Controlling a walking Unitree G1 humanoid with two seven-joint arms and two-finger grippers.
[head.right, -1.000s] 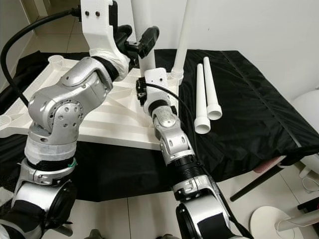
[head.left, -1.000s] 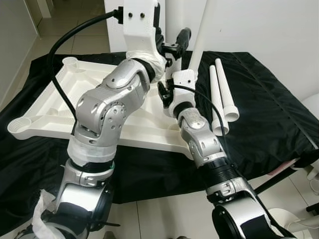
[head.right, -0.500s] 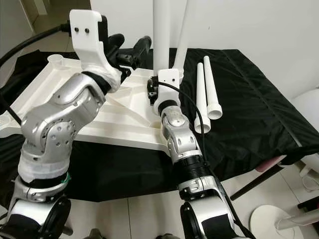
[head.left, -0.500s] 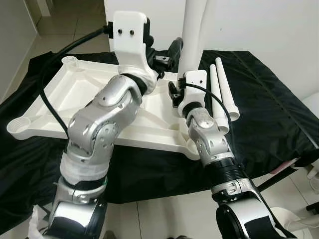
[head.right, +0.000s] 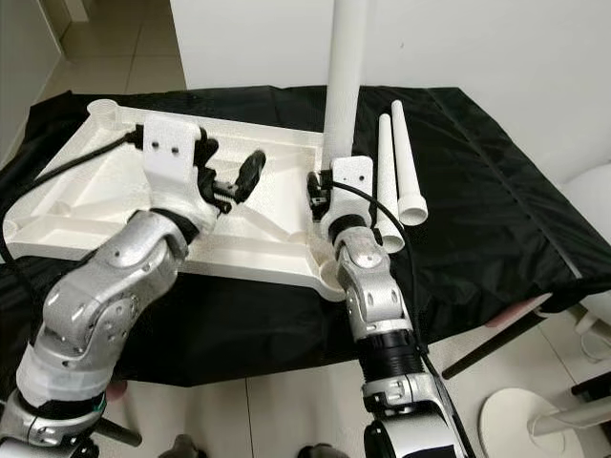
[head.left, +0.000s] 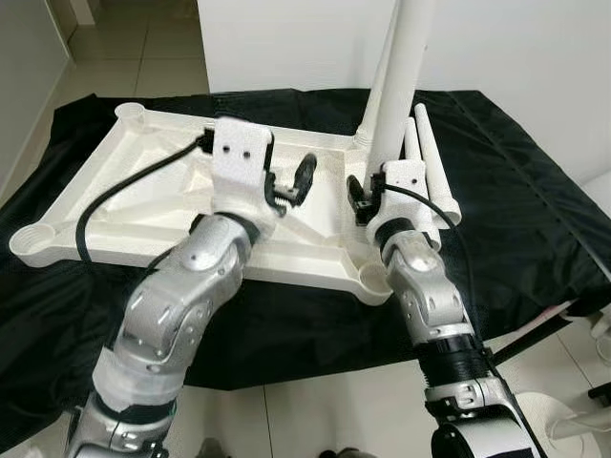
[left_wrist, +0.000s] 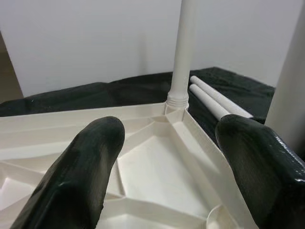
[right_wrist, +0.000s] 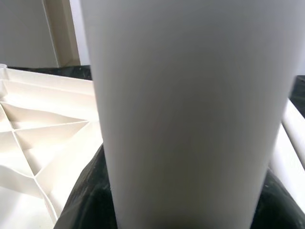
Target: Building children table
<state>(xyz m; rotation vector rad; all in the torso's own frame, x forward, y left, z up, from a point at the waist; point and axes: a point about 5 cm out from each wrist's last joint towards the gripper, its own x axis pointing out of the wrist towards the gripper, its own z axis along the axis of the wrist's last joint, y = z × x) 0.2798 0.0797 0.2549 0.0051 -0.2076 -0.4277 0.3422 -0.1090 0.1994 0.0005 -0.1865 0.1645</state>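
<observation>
Inverted white ribbed plastic tabletop (head.left: 124, 181) lay on black cloth (head.left: 516, 219). Right gripper (head.right: 325, 191) clasped an upright white plastic tube leg (head.right: 346, 76) at the tabletop's 3 o'clock edge. Left gripper (head.left: 291, 186) hovered over the centre, fingers (left_wrist: 86, 167) wide apart. Two loose white legs (head.right: 399, 176) lay at 3 o'clock.

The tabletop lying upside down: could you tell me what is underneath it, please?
A black cloth lies under the tabletop, spreading past every edge. What supports the cloth is covered.

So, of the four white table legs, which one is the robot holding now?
The upright leg clamped in the right gripper, near the tabletop's front right corner. Another leg already stands in the far corner socket; two legs lie on the black cloth.
</observation>
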